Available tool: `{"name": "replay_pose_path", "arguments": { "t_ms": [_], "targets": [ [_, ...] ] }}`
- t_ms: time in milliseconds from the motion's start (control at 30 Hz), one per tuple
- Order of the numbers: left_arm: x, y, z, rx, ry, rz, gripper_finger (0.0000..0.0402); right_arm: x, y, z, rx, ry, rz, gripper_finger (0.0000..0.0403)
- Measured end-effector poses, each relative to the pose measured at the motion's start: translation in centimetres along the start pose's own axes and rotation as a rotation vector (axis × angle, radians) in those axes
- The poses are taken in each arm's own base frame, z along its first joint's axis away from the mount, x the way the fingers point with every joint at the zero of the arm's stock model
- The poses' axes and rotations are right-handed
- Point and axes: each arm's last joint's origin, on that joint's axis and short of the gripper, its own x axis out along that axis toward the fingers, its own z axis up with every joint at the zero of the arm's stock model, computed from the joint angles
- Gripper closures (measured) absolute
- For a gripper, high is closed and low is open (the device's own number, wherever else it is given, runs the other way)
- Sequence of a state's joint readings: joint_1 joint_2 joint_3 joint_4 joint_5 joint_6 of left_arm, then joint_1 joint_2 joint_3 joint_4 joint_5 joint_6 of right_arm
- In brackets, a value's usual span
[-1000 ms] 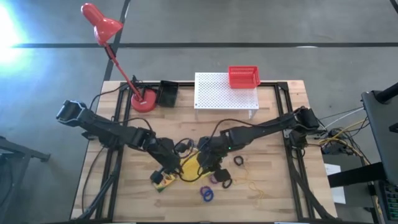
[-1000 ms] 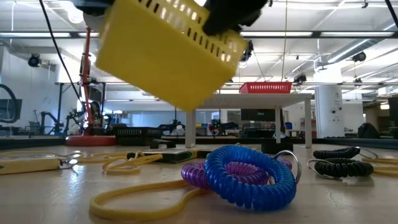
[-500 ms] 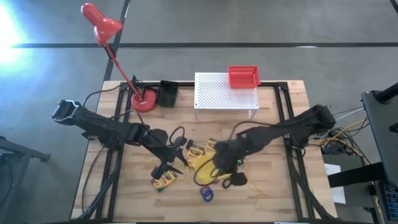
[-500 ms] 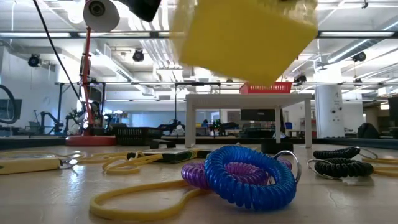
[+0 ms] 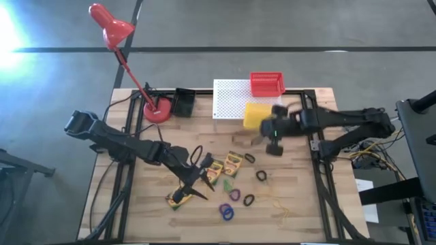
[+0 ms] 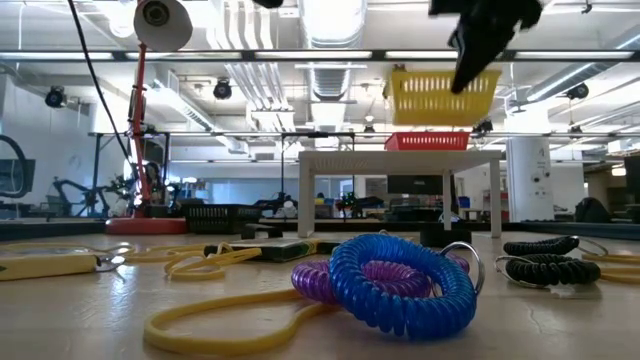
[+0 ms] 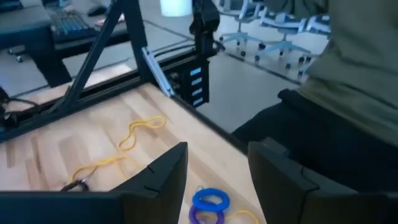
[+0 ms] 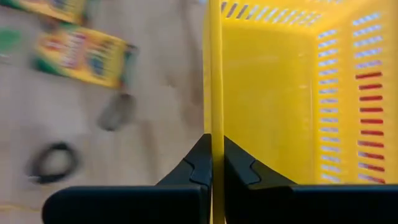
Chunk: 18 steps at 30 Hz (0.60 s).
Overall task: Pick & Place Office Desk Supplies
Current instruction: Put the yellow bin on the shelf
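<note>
Right gripper [image 8: 211, 163] is clamped on the yellow basket [image 5: 256, 114] rim, held above the table's far right. Left gripper [image 5: 199, 185] gapes over near-left crayon boxes [image 5: 231, 163]; elastic rings [image 5: 227, 211] lie scattered nearby.

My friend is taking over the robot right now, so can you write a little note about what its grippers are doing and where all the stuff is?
Right gripper: shut on the rim of the empty yellow basket, held in the air beside the white stand.
Left gripper: open, holding nothing, high over the table's front left.
Crayon boxes, elastic rings and yellow rubber bands lie loose on the table.
Done: nothing is sorted away.
Left: probably set the basket down, then collect the supplies.
</note>
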State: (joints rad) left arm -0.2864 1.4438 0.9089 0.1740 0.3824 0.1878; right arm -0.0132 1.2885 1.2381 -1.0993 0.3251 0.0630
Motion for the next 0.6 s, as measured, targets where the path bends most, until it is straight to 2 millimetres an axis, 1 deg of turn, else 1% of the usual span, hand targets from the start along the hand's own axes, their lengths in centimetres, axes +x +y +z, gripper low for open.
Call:
{"name": "replay_pose_path", "arguments": {
  "t_ms": [100, 267, 367, 600],
  "targets": [
    [-0.1, 0.2, -0.1, -0.004, 0.003, 0.006, 0.0229, 0.7, -1.9, -0.5, -0.046, 0.021, 0.019, 0.0394],
    [-0.2, 0.4, -0.1, -0.015, 0.006, 0.011, 0.0229, 1.8, -3.7, -1.2, -0.119, 0.071, 0.015, 0.0394],
    [-0.2, 0.4, -0.1, -0.019, 0.006, 0.012, 0.0229, 2.4, -4.1, -1.6, -0.146, 0.094, 0.011, 0.0394],
    [-0.2, 0.4, -0.1, -0.019, 0.006, 0.012, 0.0229, 3.2, -4.7, -2.4, -0.125, 0.132, 0.003, 0.0391]
  ]
}}
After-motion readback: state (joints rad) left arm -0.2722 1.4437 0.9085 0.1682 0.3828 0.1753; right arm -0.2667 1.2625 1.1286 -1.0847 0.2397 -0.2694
